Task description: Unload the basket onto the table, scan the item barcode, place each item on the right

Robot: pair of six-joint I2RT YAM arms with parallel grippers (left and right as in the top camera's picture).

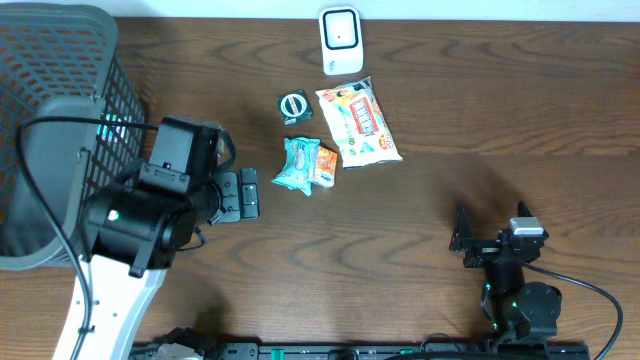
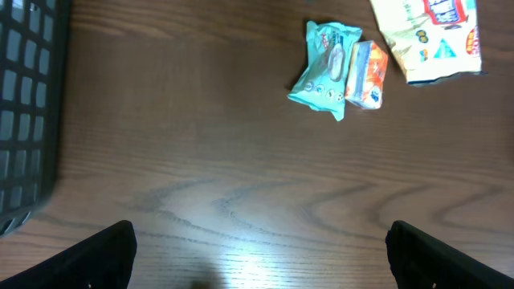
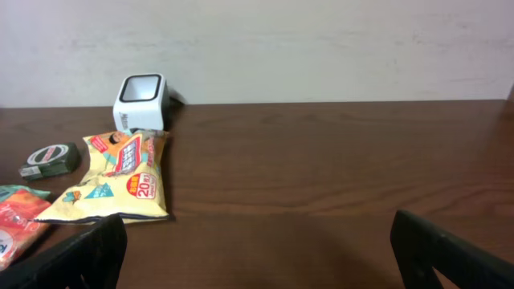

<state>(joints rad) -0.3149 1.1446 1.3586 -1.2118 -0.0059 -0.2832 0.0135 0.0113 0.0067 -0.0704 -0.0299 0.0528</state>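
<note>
Left pincer (image 1: pixel 248 193): jaws wide apart, holding nothing, poised high over the bare counter (image 1: pixel 500 100) with its opening turned toward the goods. Right pincer (image 1: pixel 463 243): likewise spread and empty, parked well apart at the near right, facing the far edge.

Four goods lie loose in a cluster on the counter: a teal packet (image 1: pixel 298 164) touching an orange packet (image 1: pixel 324 165), a yellow snack bag (image 1: pixel 358 124) just beside them, and a small green round item (image 1: pixel 294 106) behind. Which one is due for scanning cannot be told; no barcode is legible in any view.

The white scanner (image 1: pixel 340 38) stands upright at the far edge, just behind the snack bag, window facing the goods, presumably so an item can be presented with a short lift.

A grey basket (image 1: pixel 50 120) sits at the far left.

Assessment: nothing is grasped yet. The teal packet lies nearest the left pincer and is its likeliest pick.
</note>
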